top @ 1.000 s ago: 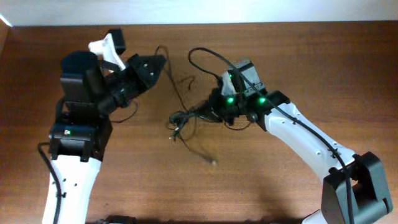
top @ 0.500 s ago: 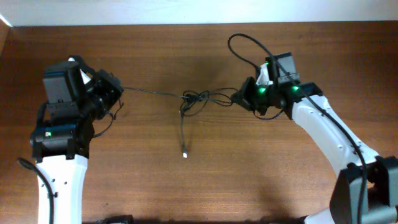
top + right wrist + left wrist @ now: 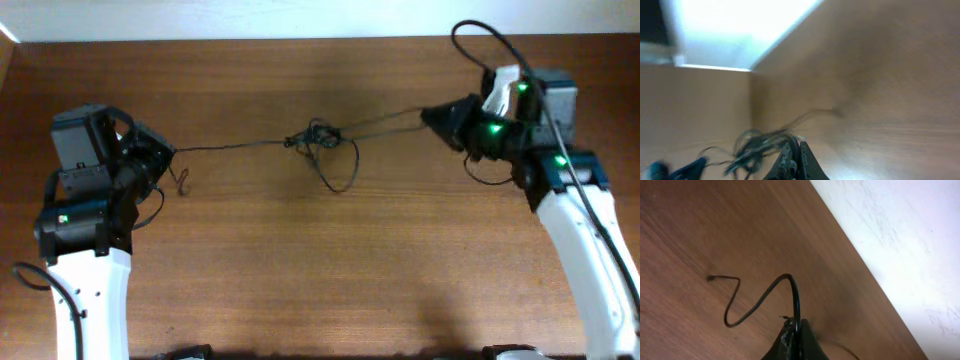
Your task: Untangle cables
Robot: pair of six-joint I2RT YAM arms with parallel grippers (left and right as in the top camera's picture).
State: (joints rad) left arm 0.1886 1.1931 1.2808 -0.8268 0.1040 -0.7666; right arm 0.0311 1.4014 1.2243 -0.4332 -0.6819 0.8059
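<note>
The cables (image 3: 318,137) are thin black cords bunched in a small knot at mid-table. Strands stretch taut from it to both sides, and one loop (image 3: 345,172) hangs toward the front. My left gripper (image 3: 168,152) is shut on the left strand. In the left wrist view its fingertips (image 3: 799,339) pinch the cord (image 3: 790,282), whose free end curls to a small plug (image 3: 710,278). My right gripper (image 3: 430,115) is shut on the right strands. In the right wrist view the blurred tangle (image 3: 757,145) sits just left of that gripper (image 3: 799,157).
The brown wooden table (image 3: 320,270) ends at a white wall (image 3: 300,18) along the back. A thick black arm wire (image 3: 478,35) arcs above the right arm. A short cord tail (image 3: 182,182) lies beside the left arm.
Both arms have swung outward, left going left and right going right and back. The cords went from a loose heap to taut lines with a tight knot; the dangling plug end was drawn up.
</note>
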